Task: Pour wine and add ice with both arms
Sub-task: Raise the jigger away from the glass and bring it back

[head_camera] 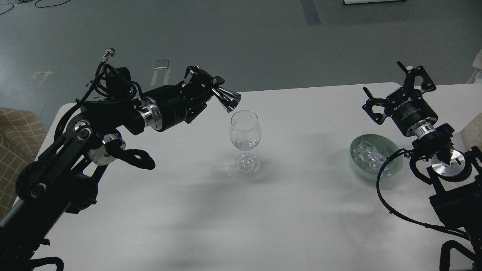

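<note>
A clear stemmed wine glass (245, 140) stands upright near the middle of the white table (263, 210). A little clear wine (245, 144) lies in its bowl. My left gripper (211, 88) is shut on a small steel jigger (227, 99), tipped on its side with its mouth just above and left of the glass rim. A pale green bowl (393, 169) at the right holds a heap of clear ice cubes (371, 154). My right gripper (399, 88) is open and empty, raised behind the bowl.
The table's far edge runs just behind both grippers, with grey floor beyond. A checked seat (15, 139) stands off the left edge. A pale board (472, 131) lies at the far right. My right arm's cable (384, 195) loops past the bowl.
</note>
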Robot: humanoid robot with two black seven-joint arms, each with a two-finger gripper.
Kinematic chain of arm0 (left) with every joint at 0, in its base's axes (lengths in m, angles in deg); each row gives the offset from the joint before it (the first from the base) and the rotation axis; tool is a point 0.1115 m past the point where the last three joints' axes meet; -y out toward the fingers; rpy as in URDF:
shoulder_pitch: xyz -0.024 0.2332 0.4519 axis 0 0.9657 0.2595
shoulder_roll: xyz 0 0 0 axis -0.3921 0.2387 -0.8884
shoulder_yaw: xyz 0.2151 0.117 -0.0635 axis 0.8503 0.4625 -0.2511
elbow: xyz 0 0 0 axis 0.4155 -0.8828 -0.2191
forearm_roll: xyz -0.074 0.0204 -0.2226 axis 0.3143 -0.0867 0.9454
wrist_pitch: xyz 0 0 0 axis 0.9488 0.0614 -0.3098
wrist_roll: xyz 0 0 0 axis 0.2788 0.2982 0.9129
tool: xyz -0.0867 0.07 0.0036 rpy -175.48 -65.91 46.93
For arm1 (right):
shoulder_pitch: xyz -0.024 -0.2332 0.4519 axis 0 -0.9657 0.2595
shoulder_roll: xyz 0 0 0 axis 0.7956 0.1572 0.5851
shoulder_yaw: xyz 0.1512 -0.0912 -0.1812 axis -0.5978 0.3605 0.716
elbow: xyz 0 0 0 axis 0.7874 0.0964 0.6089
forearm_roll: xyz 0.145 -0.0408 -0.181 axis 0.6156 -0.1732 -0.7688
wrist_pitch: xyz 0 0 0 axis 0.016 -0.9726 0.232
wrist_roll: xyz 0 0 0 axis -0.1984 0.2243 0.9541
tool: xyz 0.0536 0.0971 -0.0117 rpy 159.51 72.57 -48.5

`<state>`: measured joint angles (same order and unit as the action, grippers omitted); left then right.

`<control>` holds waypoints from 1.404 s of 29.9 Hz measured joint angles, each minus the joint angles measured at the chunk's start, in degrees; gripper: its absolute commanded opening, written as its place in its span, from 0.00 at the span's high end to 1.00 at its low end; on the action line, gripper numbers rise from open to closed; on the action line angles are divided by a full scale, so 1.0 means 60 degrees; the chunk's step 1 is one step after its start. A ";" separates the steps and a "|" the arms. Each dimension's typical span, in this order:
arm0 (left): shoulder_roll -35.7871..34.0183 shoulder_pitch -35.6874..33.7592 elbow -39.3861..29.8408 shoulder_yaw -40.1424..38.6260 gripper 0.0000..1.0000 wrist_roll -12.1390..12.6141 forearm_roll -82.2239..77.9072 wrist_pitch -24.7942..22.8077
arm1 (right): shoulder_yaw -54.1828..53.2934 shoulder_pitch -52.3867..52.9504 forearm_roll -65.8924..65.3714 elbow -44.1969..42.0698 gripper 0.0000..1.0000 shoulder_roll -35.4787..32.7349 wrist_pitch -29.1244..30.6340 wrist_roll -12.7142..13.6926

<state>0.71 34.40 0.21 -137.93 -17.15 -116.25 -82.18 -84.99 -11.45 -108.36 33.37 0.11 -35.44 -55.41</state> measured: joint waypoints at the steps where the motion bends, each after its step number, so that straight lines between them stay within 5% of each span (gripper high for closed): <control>1: 0.0024 0.0000 -0.0010 -0.0037 0.80 0.0000 0.0036 0.0001 | -0.0001 0.0002 0.0000 0.0003 0.00 0.0000 0.0000 0.0000; 13: 0.0049 0.0420 -0.0045 -0.0879 0.80 0.0000 0.0703 0.0076 | 0.0008 0.0015 0.0001 0.0009 0.00 -0.0029 0.0000 0.0000; 27: 0.0093 0.2520 0.0112 -0.5035 0.80 -0.0129 0.4330 0.0121 | 0.0070 0.0088 -0.0027 -0.0017 0.00 -0.0223 0.0000 0.0015; 32: 0.0633 0.3266 0.0205 -0.5780 0.80 -0.0319 0.5839 0.1032 | 0.0137 0.0073 -0.0028 -0.0016 0.00 -0.0222 0.0000 0.0015; 36: 0.1178 0.3394 0.0348 -0.6078 0.81 -0.0910 0.6761 0.2500 | 0.0144 0.0078 -0.0028 0.0006 0.00 -0.0211 0.0000 0.0015; 42: 0.1746 0.3517 0.1097 -0.6137 0.82 -0.1927 0.7254 0.3182 | 0.0172 0.0021 -0.0041 0.0005 0.00 -0.0228 0.0000 0.0015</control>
<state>11.18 55.50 6.79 -174.76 -28.71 -72.73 -63.09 -83.96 -11.32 -108.61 33.40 -1.26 -35.44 -55.32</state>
